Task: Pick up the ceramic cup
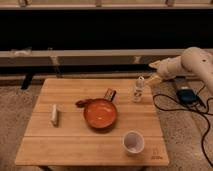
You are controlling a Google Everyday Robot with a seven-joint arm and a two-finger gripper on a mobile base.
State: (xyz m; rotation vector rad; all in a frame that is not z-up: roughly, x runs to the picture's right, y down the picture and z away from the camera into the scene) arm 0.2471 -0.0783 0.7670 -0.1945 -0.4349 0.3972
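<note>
Wooden planks, pale and smooth, make up the table (75,145) that carries everything. We see the ceramic cup (133,142) near the front right corner, upright, small, round and white with a thick rim; its pale greyish inside looks empty. Nothing touches it, and the planks around it are bare.

Just behind it and to its left sits a wide orange-red bowl (100,113), glossy and shallow, with nothing that we can make out inside. At the bowl's far rim lie a dark flat packet (109,94) and a small reddish-brown scrap (81,103). A short white block (54,114) lies well apart on the left side.

Near the far right edge stands a small clear bottle (138,90) with a white cap. The tool (151,78) hangs just beside this bottle, at the tip of a white arm (192,62) reaching in from the right, well apart from the cup. The tool is partly open.

On the speckled floor to the right, a black cable (175,107) loops by a dark box (185,95).
</note>
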